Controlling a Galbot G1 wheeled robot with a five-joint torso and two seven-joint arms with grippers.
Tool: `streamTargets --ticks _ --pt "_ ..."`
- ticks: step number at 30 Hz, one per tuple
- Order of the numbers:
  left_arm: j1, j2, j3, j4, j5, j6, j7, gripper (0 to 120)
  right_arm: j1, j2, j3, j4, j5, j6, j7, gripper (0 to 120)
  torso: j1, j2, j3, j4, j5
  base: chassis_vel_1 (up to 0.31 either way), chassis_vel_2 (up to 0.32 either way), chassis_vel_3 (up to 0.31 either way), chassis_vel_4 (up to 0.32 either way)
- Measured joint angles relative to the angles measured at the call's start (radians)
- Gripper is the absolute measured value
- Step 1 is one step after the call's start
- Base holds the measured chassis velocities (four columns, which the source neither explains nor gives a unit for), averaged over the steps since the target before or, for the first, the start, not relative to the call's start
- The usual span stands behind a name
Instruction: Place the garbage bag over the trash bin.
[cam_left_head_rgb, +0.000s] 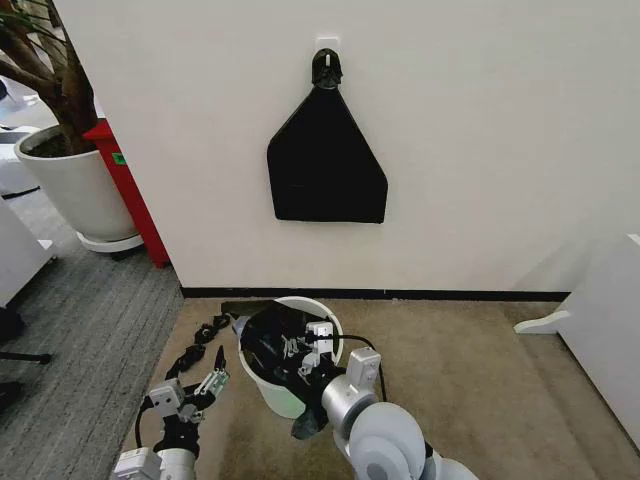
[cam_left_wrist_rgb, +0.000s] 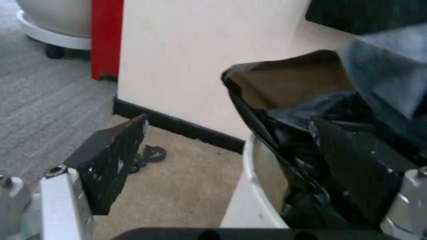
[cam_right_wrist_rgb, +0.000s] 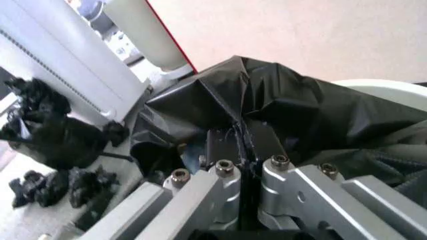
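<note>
The trash bin (cam_left_head_rgb: 283, 392) stands on the tan carpet (cam_left_head_rgb: 470, 380) just in front of the wall (cam_left_head_rgb: 480, 140), and the garbage bag (cam_left_head_rgb: 268, 340) is stuffed into its mouth, bunched up and spilling over the rim on the robot's left side. The right gripper (cam_left_head_rgb: 312, 343) reaches over the bin's opening with its fingers pressed together, pinching a fold of the garbage bag. The left gripper (cam_left_head_rgb: 209, 383) hangs just beside the bin on its left, fingers spread wide and holding nothing. A few scraps of black plastic (cam_left_head_rgb: 200, 340) lie on the carpet left of the bin. On the wall above hangs a flat black triangular sheet (cam_left_head_rgb: 325, 160).
</note>
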Motion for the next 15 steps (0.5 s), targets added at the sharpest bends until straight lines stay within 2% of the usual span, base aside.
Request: streamTargets --ticks 5,15 --pt "0.008 0.006 0.048 -0.002 -0.019 0.008 0.003 94 0.002 0.041 -0.010 -0.023 -0.024 0.023 -0.001 0 0.000 0.000 0.000 0.0000 0.0001 0.000 0.000 0.000 0.000" --pt "0.027 0.066 0.110 0.002 -0.089 0.034 0.022 94 0.018 0.045 -0.030 -0.041 -0.063 0.027 -0.023 0 0.000 0.000 0.000 0.0000 0.0000 0.000 0.000 0.000 0.000"
